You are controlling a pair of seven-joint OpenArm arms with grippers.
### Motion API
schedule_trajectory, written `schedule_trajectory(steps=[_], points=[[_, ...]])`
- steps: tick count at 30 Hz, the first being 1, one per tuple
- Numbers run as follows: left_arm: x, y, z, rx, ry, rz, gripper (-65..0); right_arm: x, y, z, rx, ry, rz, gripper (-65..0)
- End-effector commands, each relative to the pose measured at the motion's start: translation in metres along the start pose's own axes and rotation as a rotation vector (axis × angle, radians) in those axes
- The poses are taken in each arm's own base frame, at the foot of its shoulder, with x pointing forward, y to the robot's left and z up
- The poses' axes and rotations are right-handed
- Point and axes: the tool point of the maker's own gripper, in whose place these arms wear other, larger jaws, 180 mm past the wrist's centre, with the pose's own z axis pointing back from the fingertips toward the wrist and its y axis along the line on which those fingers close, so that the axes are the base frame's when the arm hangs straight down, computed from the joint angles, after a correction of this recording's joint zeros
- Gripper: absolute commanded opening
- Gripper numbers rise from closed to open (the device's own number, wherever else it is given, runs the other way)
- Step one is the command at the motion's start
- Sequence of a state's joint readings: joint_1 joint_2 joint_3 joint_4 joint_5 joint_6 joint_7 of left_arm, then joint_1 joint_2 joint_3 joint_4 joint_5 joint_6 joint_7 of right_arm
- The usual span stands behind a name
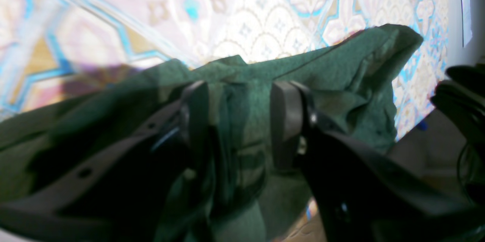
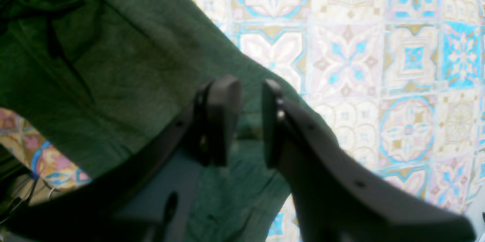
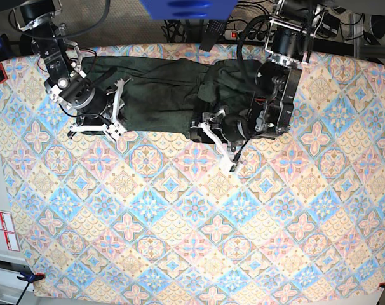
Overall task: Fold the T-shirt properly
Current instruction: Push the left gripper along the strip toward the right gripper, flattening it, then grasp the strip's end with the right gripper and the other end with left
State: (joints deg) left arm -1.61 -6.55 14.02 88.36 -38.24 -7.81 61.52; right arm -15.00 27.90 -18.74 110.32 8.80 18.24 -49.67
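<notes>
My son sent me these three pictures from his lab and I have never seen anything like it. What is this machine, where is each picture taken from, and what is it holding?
It is a robot with two arms, meant to fold a shirt. One picture looks straight down on the patterned tablecloth; the other two come from small cameras on the wrists, looking along each gripper. The dark green T-shirt lies bunched along the far edge of the table. The left gripper, on the right in the overhead view, is closed on a bunch of the cloth. The right gripper hovers above the shirt with nothing between its pads, and the jaws stand a little apart.
</notes>
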Motion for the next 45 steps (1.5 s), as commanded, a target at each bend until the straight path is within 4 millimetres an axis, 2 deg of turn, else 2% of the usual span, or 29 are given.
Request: schedule_trajectory(steps=[1, 4, 8, 12, 14, 18, 24, 29, 32, 36, 40, 43, 45], points=[[0.005, -0.008, 0.009, -0.024, -0.022, -0.021, -39.8, 0.009, -0.008, 0.004, -0.02, -0.033, 0.014, -51.1], [-0.018, -0.001, 0.026, -0.016, 0.009, -0.03, -39.8, 0.007, -0.006, 0.004, -0.015, -0.029, 0.012, -51.0], [-0.038, 0.004, 0.044, -0.002, 0.026, -0.051, -39.8, 0.007, -0.006, 0.004, -0.015, -0.03, 0.012, -50.9], [-0.048, 0.021, 0.065, 0.05, 0.013, -0.035, -40.0, 0.008, -0.007, 0.004, -0.017, -0.031, 0.013, -50.8], [-0.049, 0.031, 0.075, 0.079, 0.002, -0.023, -42.4, 0.009, -0.007, 0.004, -0.018, -0.032, 0.014, -50.8], [-0.052, 0.045, 0.079, 0.111, -0.001, 0.006, -50.7, 0.008, -0.007, 0.004, -0.018, -0.031, 0.013, -50.8], [-0.07, 0.059, 0.068, 0.127, 0.048, 0.066, -50.7, 0.008, -0.007, 0.004, -0.018, -0.031, 0.013, -50.8], [-0.077, 0.051, 0.045, 0.09, 0.046, 0.138, -50.7, 0.008, -0.007, 0.004, -0.018, -0.031, 0.013, -50.8], [-0.086, 0.025, 0.025, 0.028, 0.094, 0.11, -50.7, 0.008, -0.007, 0.004, -0.018, -0.031, 0.013, -50.8], [-0.088, -0.017, 0.007, -0.065, 0.117, 0.073, -50.8, 0.008, -0.008, 0.004, -0.019, -0.031, 0.012, -50.8], [-0.09, -0.031, 0.002, -0.094, 0.123, 0.081, -50.8, 0.006, -0.017, 0.007, -0.045, -0.027, -0.001, -50.8], [-0.086, -0.032, 0.005, -0.098, 0.11, 0.08, -50.8, 0.003, -0.03, 0.01, -0.078, -0.024, -0.02, -50.8], [-0.08, -0.024, 0.016, -0.08, 0.094, 0.043, -50.8, -0.006, -0.036, 0.012, -0.095, -0.007, -0.04, -50.7]])
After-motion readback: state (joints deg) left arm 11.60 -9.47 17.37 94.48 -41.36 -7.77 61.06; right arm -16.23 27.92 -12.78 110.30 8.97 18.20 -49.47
